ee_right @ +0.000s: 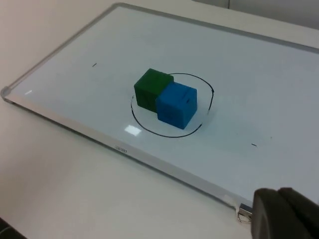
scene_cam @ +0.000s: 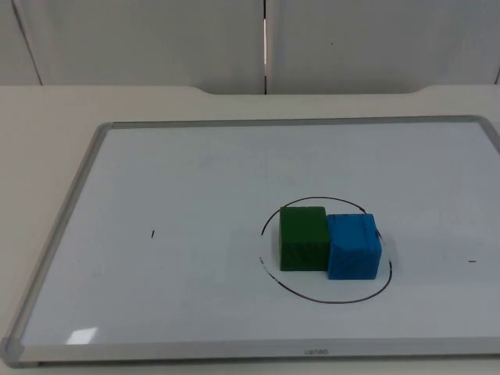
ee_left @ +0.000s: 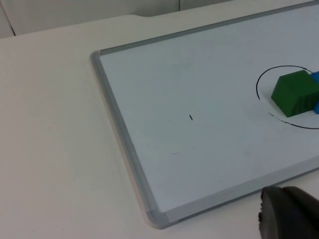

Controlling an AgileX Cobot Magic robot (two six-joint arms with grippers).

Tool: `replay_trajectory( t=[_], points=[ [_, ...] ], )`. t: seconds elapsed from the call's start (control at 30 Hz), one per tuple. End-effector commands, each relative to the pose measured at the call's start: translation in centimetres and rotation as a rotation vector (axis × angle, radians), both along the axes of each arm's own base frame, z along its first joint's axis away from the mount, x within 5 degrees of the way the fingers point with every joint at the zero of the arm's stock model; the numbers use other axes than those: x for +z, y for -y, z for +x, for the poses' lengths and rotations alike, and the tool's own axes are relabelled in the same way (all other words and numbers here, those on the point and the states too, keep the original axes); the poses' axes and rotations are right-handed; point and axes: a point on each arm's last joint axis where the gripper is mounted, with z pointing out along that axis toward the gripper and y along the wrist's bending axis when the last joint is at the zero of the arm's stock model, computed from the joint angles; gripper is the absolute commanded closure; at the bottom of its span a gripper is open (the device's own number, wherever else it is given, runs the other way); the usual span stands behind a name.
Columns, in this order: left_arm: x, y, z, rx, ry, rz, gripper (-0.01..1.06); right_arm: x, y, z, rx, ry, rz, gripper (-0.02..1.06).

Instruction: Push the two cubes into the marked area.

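Note:
A green cube point(scene_cam: 303, 237) and a blue cube point(scene_cam: 354, 247) stand side by side, touching, inside a hand-drawn black circle point(scene_cam: 320, 299) on a whiteboard point(scene_cam: 195, 180). The green one is on the left, and the blue one's right side comes close to the circle's line. The right wrist view has both, green cube point(ee_right: 151, 88) and blue cube point(ee_right: 176, 104), within the circle point(ee_right: 149, 127). My left gripper point(ee_left: 289, 215) waits off the board, past its framed edge, far from the green cube point(ee_left: 295, 93). My right gripper point(ee_right: 286, 214) waits off the board near a frame corner.
The whiteboard has a grey metal frame point(scene_cam: 62, 234) and lies flat on the white table. Two small black tick marks are on it, one at the left point(scene_cam: 153, 233) and one at the right point(scene_cam: 472, 261). The grey partition wall point(scene_cam: 156, 39) stands behind.

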Motion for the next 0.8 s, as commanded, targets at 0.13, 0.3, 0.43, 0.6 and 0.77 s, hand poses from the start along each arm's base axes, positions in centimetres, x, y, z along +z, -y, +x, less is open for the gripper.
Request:
replay_trajectory(
  t=[0.13,0.3,0.43,0.6,0.77],
  points=[
    [-0.17,0.05,-0.04,-0.001,-0.007,-0.004,1.05,-0.05,0.06,-0.02,-0.011,0.001,0.003,1.04],
    [-0.17,0.05,-0.04,-0.001,-0.007,-0.004,1.05,-0.05,0.06,-0.02,-0.010,0.002,0.001,1.04],
    [-0.17,0.05,-0.04,-0.001,-0.007,-0.004,1.05,-0.05,0.06,-0.02,-0.008,0.004,-0.002,1.04],
    [-0.17,0.05,-0.04,-0.001,-0.007,-0.004,0.99,-0.05,0.06,-0.02,-0.005,0.007,-0.007,1.04],
    [-0.17,0.05,-0.04,-0.001,-0.007,-0.004,0.68,-0.05,0.12,0.01,-0.010,0.009,-0.013,1.04]
  ],
)
